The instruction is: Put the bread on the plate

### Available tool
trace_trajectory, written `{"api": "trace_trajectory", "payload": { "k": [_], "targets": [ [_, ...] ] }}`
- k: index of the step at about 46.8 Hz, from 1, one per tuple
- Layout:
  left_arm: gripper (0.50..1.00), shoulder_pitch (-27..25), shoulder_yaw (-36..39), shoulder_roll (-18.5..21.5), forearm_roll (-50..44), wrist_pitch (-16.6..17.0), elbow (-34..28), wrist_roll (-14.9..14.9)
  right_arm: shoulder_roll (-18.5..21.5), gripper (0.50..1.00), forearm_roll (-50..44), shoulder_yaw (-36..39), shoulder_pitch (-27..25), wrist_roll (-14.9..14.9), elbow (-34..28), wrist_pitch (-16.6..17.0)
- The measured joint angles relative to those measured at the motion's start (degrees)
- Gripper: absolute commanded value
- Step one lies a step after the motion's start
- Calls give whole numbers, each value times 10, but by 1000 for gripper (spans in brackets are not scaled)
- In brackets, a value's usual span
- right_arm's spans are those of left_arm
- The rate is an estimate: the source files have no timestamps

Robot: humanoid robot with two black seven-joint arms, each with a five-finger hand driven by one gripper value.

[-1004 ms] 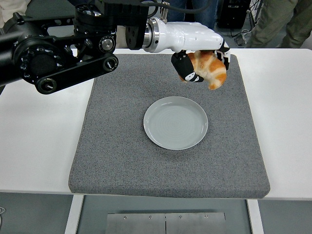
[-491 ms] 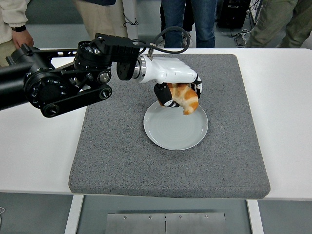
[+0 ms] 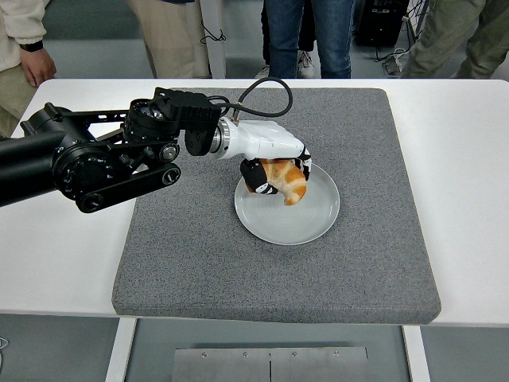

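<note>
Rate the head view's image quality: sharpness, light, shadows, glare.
Head view: sharp throughout, no motion blur; even, soft overhead light; only a faint shadow under the left hand holding the golden-brown croissant; mild sheen, no harsh glare, on the round pale grey plate.

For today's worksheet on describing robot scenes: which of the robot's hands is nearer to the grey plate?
Left. The left hand grips the bread directly over the plate, at its rear-left part. The right hand is out of view.

Left arm (image 3: 95, 163) spans mat's (image 3: 199, 263) left-rear; plate (image 3: 306, 223) rear rim blocked; front, right mat unobstructed; desk (image 3: 469, 199) right side open.
</note>
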Motion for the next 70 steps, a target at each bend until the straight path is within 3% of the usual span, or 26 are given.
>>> {"api": "trace_trajectory", "payload": {
  "k": [18,48,49,50,54,58,63,67,70],
  "targets": [
    [500,36,-1,-40,3,22,43,-1,0,1000,0,0,0,0,0,0],
    [500,64,-3,-54,23,35,62,0,0,1000,0,0,0,0,0,0],
    [558,64,-4,-55,23,35,62,1,0,1000,0,0,0,0,0,0],
    [674,64,-4,-55,22,35,62,2,0,1000,0,0,0,0,0,0],
    [785,64,-4,-53,18,34,63,6,0,1000,0,0,0,0,0,0],
    [845,63,-4,-51,15,33,63,6,0,1000,0,0,0,0,0,0],
    [874,63,-4,-51,13,33,62,7,0,1000,0,0,0,0,0,0],
    [954,62,-7,-50,13,33,62,8,0,1000,0,0,0,0,0,0],
    [960,62,-11,-46,7,32,62,8,0,1000,0,0,0,0,0,0]
  ]
}}
